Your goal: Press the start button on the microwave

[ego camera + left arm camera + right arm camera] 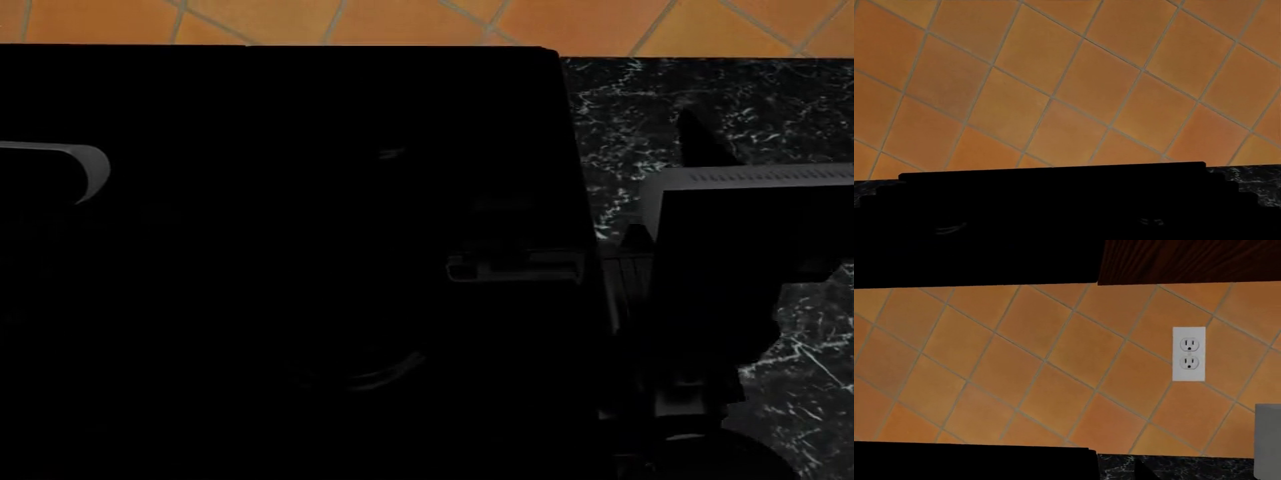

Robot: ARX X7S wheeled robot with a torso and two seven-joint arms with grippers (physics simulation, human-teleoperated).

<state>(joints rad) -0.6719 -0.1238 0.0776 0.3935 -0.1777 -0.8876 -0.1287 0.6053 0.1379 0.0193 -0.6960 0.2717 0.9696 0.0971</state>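
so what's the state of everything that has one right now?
microwave: renders black, door open or closed can't be told
start button: not visible in any view, pressed or not unknown
wall outlet: both sockets empty, nothing plugged in
right arm: dark silhouette over the marble counter, beside the stove
end effectors: lost in the dark, open or shut can't be told

microwave too dark to read, start button indiscernible, fingers unseen
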